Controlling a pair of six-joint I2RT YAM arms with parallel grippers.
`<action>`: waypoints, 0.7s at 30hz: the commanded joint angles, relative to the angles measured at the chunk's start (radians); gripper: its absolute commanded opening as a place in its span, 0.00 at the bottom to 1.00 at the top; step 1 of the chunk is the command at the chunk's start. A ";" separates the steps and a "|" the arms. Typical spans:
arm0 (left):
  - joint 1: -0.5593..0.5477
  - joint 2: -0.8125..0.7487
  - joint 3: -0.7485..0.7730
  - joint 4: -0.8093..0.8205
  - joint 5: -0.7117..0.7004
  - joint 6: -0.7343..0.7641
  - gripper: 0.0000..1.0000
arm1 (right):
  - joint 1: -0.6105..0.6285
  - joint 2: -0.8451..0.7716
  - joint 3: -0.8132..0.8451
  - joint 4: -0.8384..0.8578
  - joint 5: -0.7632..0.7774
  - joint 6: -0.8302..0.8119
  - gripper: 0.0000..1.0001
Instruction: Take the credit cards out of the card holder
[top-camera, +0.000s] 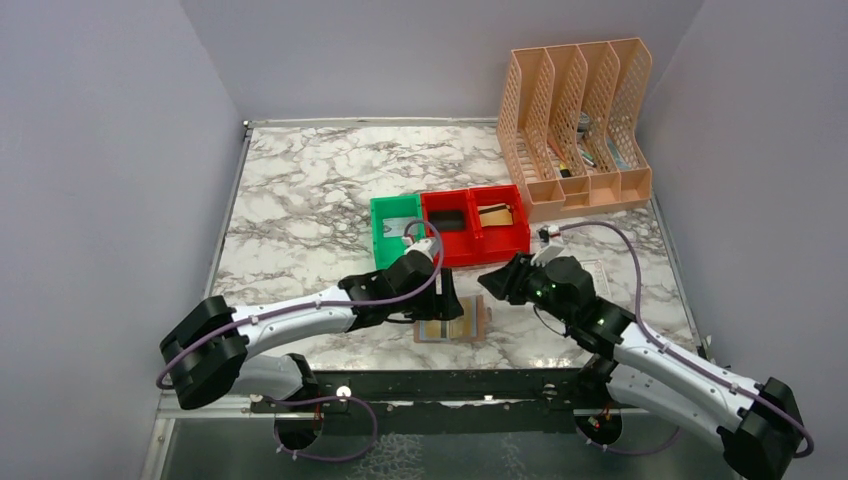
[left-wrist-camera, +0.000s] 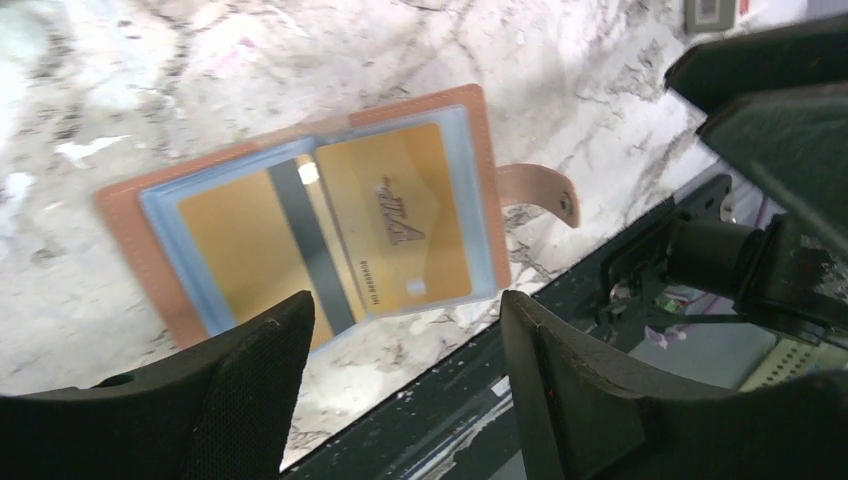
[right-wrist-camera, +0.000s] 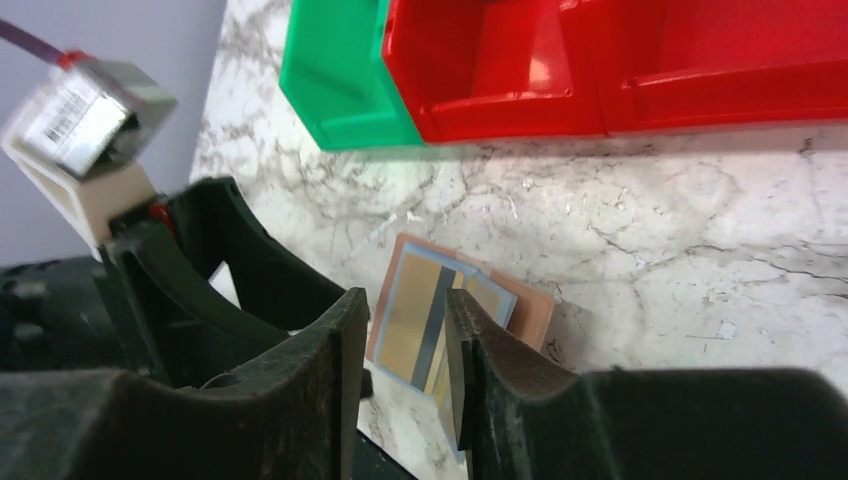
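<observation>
The brown card holder (top-camera: 478, 322) lies open flat near the table's front edge, its light blue lining (left-wrist-camera: 480, 190) facing up. Two gold credit cards sit in its pockets: one with a logo (left-wrist-camera: 400, 220) on the right half, one with a grey stripe (left-wrist-camera: 235, 240) on the left half. A strap with a snap (left-wrist-camera: 545, 190) sticks out to the side. My left gripper (left-wrist-camera: 405, 335) hovers over the holder's far edge, open and holding nothing. My right gripper (right-wrist-camera: 405, 345) hangs just right of the holder (right-wrist-camera: 525, 310), open with a narrow gap and nothing between its fingers.
A green bin (top-camera: 396, 228) and two red bins (top-camera: 475, 222) stand right behind the holder. A peach file organizer (top-camera: 575, 125) is at the back right. The table's black front rail (top-camera: 430, 385) runs just below the holder. Both arms crowd close together above it.
</observation>
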 joint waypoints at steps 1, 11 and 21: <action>0.022 -0.070 -0.040 -0.070 -0.098 -0.036 0.70 | 0.002 0.095 0.026 0.080 -0.182 -0.032 0.32; 0.056 -0.311 -0.158 -0.139 -0.170 -0.064 0.82 | 0.002 0.308 0.025 0.228 -0.374 0.010 0.26; 0.076 -0.475 -0.198 -0.193 -0.173 -0.029 0.99 | 0.039 0.481 0.012 0.193 -0.342 0.095 0.09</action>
